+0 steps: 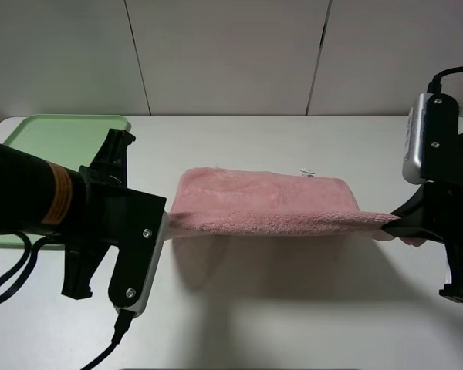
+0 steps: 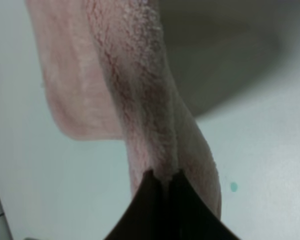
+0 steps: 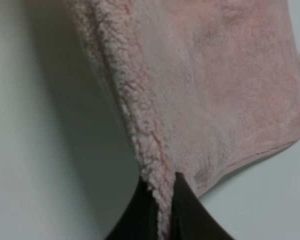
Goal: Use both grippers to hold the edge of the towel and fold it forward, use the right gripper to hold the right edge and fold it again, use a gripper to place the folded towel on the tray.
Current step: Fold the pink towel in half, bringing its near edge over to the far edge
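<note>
Towel [image 1: 266,202] taut; left fingers [image 2: 152,195] and right fingers [image 3: 182,200] clench its edge [image 1: 278,223]; tray [image 1: 62,139] behind left arm [image 1: 31,196].

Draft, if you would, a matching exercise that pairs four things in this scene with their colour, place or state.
Things:
1 towel
2 tray
3 left gripper
4 right gripper

Descriptions:
A light green, at the back left of the table
B shut on the towel's right end
C pink, one edge held up at both ends
D shut on the towel's left end

Pairs: 1-C, 2-A, 3-D, 4-B
</note>
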You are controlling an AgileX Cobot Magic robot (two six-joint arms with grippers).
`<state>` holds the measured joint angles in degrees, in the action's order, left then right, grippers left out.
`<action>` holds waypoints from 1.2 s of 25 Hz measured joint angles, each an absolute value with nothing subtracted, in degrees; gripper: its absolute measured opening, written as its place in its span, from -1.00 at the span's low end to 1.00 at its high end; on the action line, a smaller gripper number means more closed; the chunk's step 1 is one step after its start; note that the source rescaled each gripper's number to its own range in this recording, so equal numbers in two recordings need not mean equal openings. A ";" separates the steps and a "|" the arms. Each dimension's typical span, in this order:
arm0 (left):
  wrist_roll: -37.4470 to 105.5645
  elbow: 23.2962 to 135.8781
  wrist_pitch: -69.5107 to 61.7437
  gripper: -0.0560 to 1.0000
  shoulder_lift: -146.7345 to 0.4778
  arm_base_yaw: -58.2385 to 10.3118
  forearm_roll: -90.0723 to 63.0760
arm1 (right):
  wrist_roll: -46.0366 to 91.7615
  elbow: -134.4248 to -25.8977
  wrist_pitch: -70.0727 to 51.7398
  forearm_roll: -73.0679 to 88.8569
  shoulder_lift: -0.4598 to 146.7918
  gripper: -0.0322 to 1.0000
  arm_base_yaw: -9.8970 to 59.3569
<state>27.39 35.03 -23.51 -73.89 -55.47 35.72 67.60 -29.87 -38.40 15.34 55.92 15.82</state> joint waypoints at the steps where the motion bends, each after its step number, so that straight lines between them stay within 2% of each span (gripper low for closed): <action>1: 26.31 35.03 -24.19 -0.89 -73.50 -56.17 36.40 | 67.60 -29.87 -39.24 15.34 55.06 -0.94 15.82; 10: 21.52 35.03 -28.29 -0.89 -72.92 -61.10 37.91 | 66.13 -29.87 -43.50 15.35 50.58 -0.94 15.82; 21: 20.37 35.32 -29.23 -0.89 -72.92 -61.34 38.32 | 62.20 -29.87 -43.68 15.79 50.23 -0.94 15.82; 30: 19.95 35.40 -27.19 -0.89 -72.92 -55.52 37.83 | 61.25 -29.87 -41.95 17.07 55.99 -0.94 16.04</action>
<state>19.95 35.40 -27.19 -72.92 -55.52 37.83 61.25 -29.87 -41.95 17.07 55.99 16.04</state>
